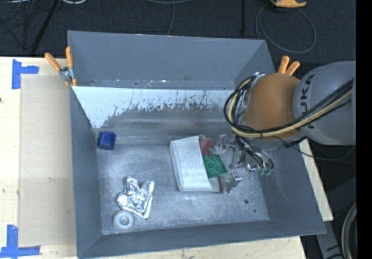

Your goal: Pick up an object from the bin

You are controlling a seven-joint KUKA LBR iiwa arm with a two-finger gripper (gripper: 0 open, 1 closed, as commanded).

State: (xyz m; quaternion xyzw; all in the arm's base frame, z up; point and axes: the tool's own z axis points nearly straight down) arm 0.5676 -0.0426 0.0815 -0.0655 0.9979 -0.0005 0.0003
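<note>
Low over the floor of the grey bin [168, 66], the gripper [226, 165] hangs with its two fingers [223, 143] standing apart, one toward the bin's back wall and the other toward its front wall. A small flat green thing [213, 166] lies level with the gap between them, on the side of the fingers away from the arm. Whether either finger touches it cannot be told, and nothing is seen clamped between them.

Just beyond the green thing from the fingers, and touching it, is a white rectangular box [189, 164] lying flat near the bin's middle. A small reddish thing [206, 144] shows at the box's far corner, close beside the finger nearer the back wall.

Well away from the fingers, across the box, lies a blue cap [106, 140] at the foot of the back slope. A crumpled piece of silver foil [135, 196] and a white ring [122, 219] lie together toward the front corner.

Behind the fingers, the wrist's orange cover [268, 101] is looped with black and yellow cables [238, 112].
</note>
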